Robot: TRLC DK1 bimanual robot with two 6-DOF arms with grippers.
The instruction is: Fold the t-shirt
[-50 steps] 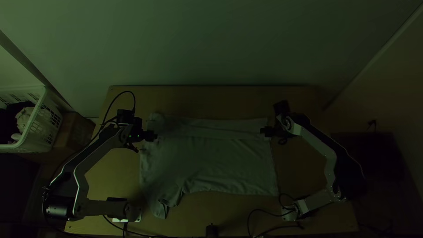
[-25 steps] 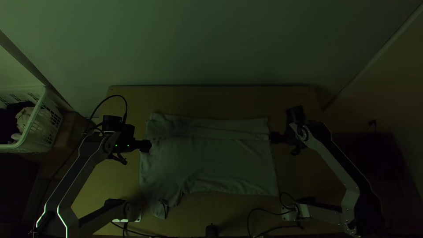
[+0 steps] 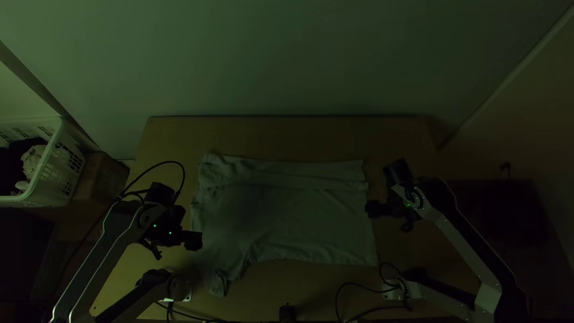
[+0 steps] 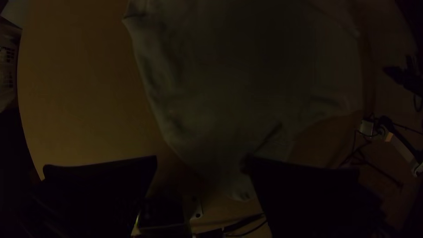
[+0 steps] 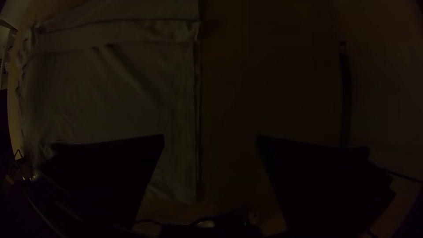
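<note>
Right, the t-shirt (image 3: 293,224) lies mid-frame in the top view, a folded band along its upper side, with my left gripper (image 3: 194,240) lower left and my right gripper (image 3: 372,209) right of centre, both spread wide.

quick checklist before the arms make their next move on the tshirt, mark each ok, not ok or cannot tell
1. left claw open: ok
2. right claw open: ok
3. t-shirt free of both claws: ok
4. far strip folded over, right across the shirt: ok
5. near side folded in: not ok, the sleeve sticks out toward the table's near edge
6. cloth smooth underneath the folded strip: cannot tell, hidden
</note>
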